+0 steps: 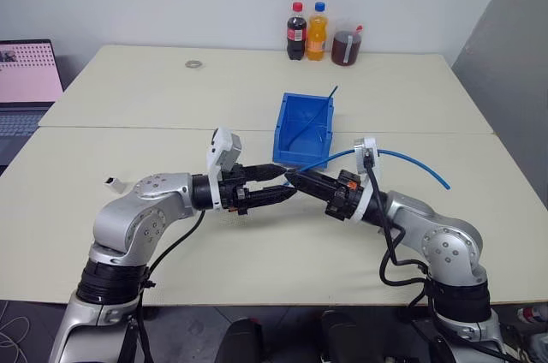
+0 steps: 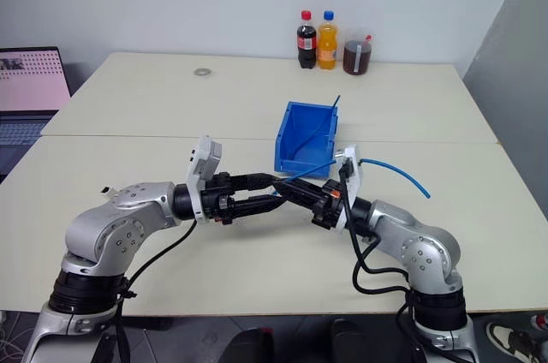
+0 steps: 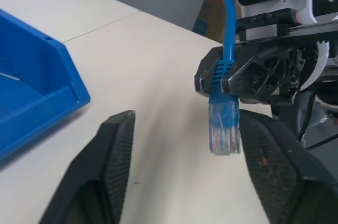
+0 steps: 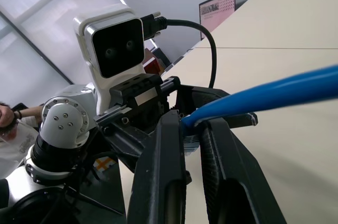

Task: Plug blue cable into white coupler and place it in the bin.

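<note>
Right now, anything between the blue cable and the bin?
Nothing visible. The right gripper is shut on the blue cable just in front of the bin, bare tabletop between them. The left gripper is open around the plug.

Blue cable (image 3: 227, 34): smooth rubbery jacket, faintly glossy; ribbed blue boot; plug (image 3: 224, 129) of clear glossy plastic. Bin (image 1: 301, 129): hard royal-blue plastic, smooth, with a mild sheen. Table (image 1: 257, 89): pale cream top, matt and smooth, a thin seam across. Left gripper (image 3: 185, 155): black plastic fingers (image 3: 113, 166), matt, finely grained pads, scuffed with rusty specks. Right gripper (image 3: 222, 78): black matt plastic, ribbed openwork behind. Bottles (image 1: 306, 32): clear glossy plastic. Laptop (image 1: 26, 80): glossy screen.
</note>
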### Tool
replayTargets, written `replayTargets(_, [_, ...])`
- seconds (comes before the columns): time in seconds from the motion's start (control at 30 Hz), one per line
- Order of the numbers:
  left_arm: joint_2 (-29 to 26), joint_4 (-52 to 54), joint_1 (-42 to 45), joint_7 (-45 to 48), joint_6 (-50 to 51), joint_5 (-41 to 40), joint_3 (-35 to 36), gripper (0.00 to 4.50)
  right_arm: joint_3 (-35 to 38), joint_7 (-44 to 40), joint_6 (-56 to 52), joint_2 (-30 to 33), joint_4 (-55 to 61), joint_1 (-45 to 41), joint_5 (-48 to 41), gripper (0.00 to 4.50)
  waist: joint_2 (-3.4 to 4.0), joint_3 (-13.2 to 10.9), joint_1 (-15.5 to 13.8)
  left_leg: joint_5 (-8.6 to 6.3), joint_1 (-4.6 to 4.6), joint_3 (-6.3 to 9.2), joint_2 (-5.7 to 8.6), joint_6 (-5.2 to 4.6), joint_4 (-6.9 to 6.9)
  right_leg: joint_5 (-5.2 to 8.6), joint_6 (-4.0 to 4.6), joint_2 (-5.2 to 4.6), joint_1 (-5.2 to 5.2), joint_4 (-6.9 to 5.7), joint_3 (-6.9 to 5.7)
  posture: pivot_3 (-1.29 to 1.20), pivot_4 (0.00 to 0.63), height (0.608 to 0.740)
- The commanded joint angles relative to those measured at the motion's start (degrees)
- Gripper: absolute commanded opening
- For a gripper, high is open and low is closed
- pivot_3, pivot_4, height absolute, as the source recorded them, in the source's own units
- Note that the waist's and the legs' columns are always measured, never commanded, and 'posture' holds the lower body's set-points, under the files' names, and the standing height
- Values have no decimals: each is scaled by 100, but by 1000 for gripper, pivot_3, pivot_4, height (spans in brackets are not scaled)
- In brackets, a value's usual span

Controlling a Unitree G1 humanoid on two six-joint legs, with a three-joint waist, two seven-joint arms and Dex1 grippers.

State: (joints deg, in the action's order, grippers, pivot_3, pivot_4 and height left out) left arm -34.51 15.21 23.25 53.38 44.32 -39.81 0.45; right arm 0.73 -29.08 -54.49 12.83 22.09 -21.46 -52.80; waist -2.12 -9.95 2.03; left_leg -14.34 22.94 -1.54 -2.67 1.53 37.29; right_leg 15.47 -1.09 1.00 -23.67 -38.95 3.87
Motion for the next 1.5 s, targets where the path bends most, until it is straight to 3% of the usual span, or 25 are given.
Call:
replayTargets(0.03, [-121,406,-245,-413,25,-73,501,4206,-21,-191,247,122,20,-66,90,110,0,0,3,0,0,0,0,0,-2,0,0,-1,-1,0,0,0,150,740])
replayTargets(0.1, [-131,552,-492,-730,41,-50,764,4496,-34,-259,316,201,-43,-51,154,110,0,0,5,0,0,-2,-1,0,-7,0,0,-1,-4,0,3,0,150,740])
replayTargets(0.3, [-60,470,-1338,-2077,-497,1024,1248,4500,-126,-495,496,417,-231,-37,366,110,0,0,11,0,-2,-11,-1,0,-18,0,1,-8,-12,1,11,0,150,740])
replayTargets(0.53, [1256,449,-1533,-4927,-652,2449,1607,4500,-399,-759,693,476,-436,-129,642,109,-5,0,-20,0,2,-9,0,0,-15,-1,-1,-17,-9,4,8,0,150,740])
replayTargets(0.67, [1958,476,-1522,-6214,-587,3298,1477,4500,-468,-861,721,480,-506,-186,707,109,-17,3,-23,0,4,-7,2,0,-14,-6,1,-22,-8,4,8,0,150,740])
replayTargets(0.9, [3235,66,-745,-8182,-657,3804,2205,4500,-478,-961,698,500,-599,-298,746,109,-25,5,-32,0,4,-4,5,1,-10,-9,-4,-16,-5,2,5,0,150,740])
replayTargets(1.23, [3378,-737,109,-9007,-776,3771,2883,4500,-470,-961,672,480,-575,-327,751,108,-28,5,-26,0,5,-3,11,2,-12,-22,14,-10,-3,3,2,0,150,740])
replayTargets(1.5, [3140,-1681,735,-9213,-1004,3666,3162,4500,-455,-927,654,476,-537,-332,744,108,-30,6,-29,0,4,-2,12,3,-12,-22,11,-9,-2,2,-15,0,150,740])
